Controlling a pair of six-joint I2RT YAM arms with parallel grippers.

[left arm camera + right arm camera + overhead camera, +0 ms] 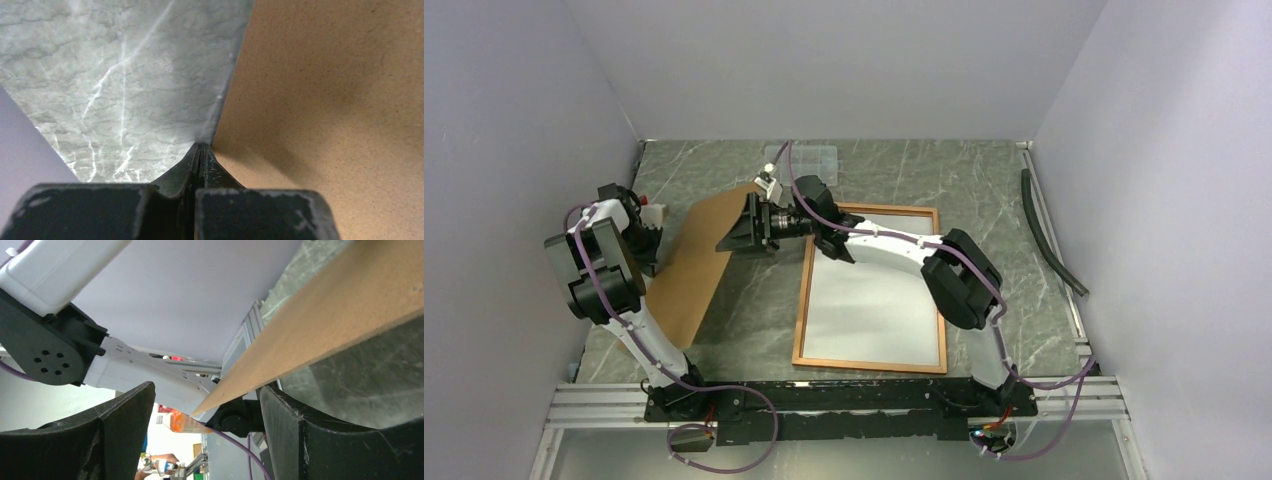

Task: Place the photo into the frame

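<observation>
— Left gripper (200, 150), shut and empty, touches the backing board (699, 260) at its edge; right gripper (205, 400) gapes around the opposite end.
— Photo (874, 300) lies white-side up inside the frame (870, 362). Held one-sided, the board could sag and knock it askew.

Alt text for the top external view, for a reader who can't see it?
A brown backing board is held tilted above the table, the left tool shut, empty, against its left edge and the right tool open astride its right edge. Beside it, the frame lies flat with the photo inside, white back up.
</observation>
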